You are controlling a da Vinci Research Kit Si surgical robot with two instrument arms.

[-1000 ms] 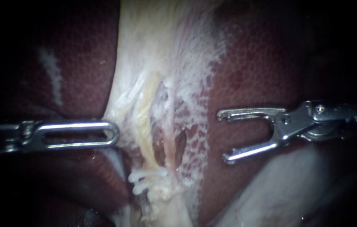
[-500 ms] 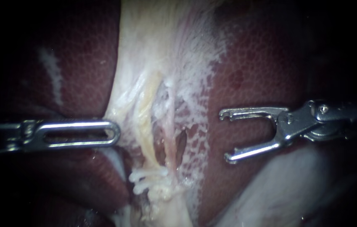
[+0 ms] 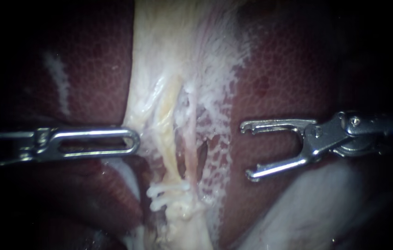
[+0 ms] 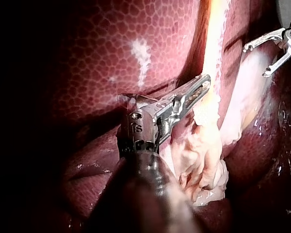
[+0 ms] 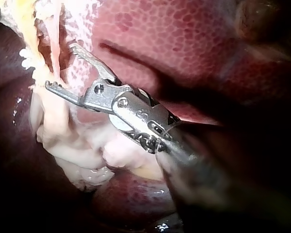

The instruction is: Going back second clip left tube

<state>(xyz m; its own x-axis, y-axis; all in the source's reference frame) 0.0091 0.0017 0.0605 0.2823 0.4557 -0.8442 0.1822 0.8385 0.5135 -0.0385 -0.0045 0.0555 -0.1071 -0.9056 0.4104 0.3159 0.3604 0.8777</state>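
Clip (image 3: 165, 194): white, lying across the foot of the left tube (image 3: 169, 139), low in the endoscope view. Whether it is one clip or two close together I cannot tell.
Left tube: yellowish strand running down the pale tissue (image 3: 168, 46) to the clip.
Second strand (image 3: 189, 150): pinkish, just beside the left tube on its right, and it also reaches the clip. A dark slit opens on its far side.
Left instrument (image 3: 134, 141): comes in level from the left. Its slotted jaws lie together and pinch the edge of the pale tissue, just beside the left tube and above the clip. In the left wrist view (image 4: 202, 86) the toothed jaws are closed with their tip on the pale strand.
Right instrument (image 3: 246, 151): comes in from the right with its jaws spread wide and nothing between them. It hangs over the liver (image 3: 275, 83), well apart from the clip and both strands. In the right wrist view (image 5: 60, 65) the forked jaws gape toward the pale tissue without touching it. The left wrist view shows it far ahead (image 4: 255, 61), also gaping.
Liver: dark red and mottled on both sides of the pale tissue.
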